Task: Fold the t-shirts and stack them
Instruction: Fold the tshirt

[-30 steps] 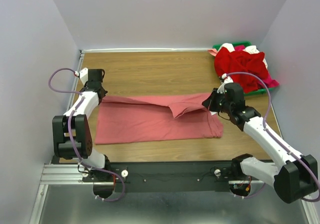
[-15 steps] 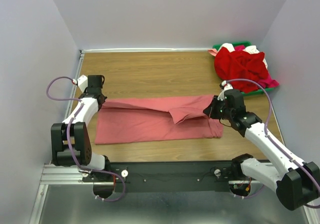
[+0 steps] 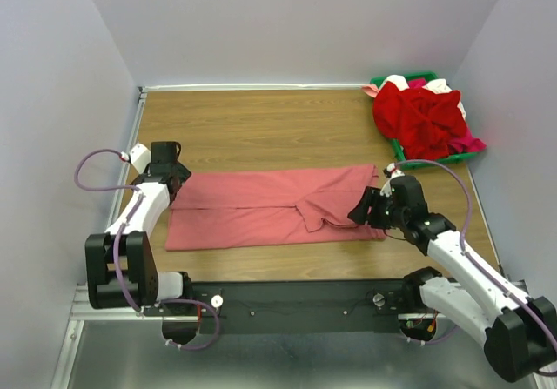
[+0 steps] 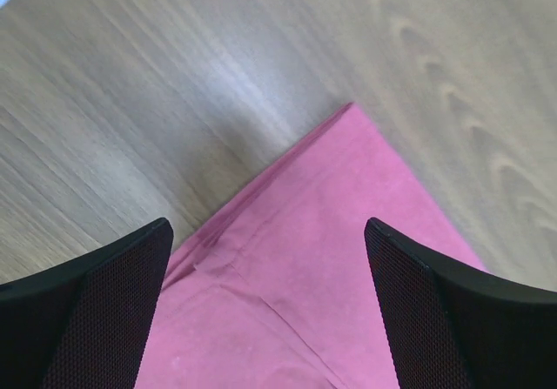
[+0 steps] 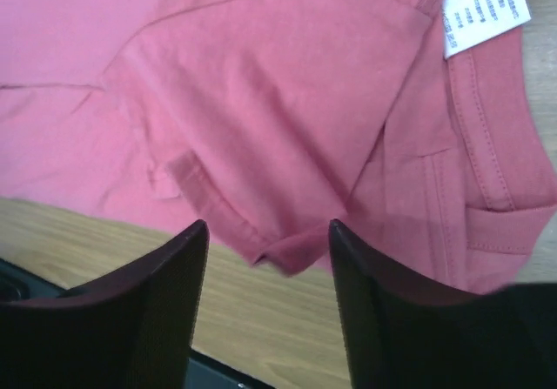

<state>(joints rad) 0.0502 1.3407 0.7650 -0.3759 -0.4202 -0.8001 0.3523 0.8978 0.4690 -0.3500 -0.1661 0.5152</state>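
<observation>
Tee flat; left tool over corner, right tool over hem, both parted.

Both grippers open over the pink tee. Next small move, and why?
Probably lift both straight up. The left gripper stands open over a corner of the salmon-pink t-shirt, the right gripper open astride its sleeve hem. The shirt lies as a long folded strip on the table; rising clear avoids dragging that fold.
</observation>
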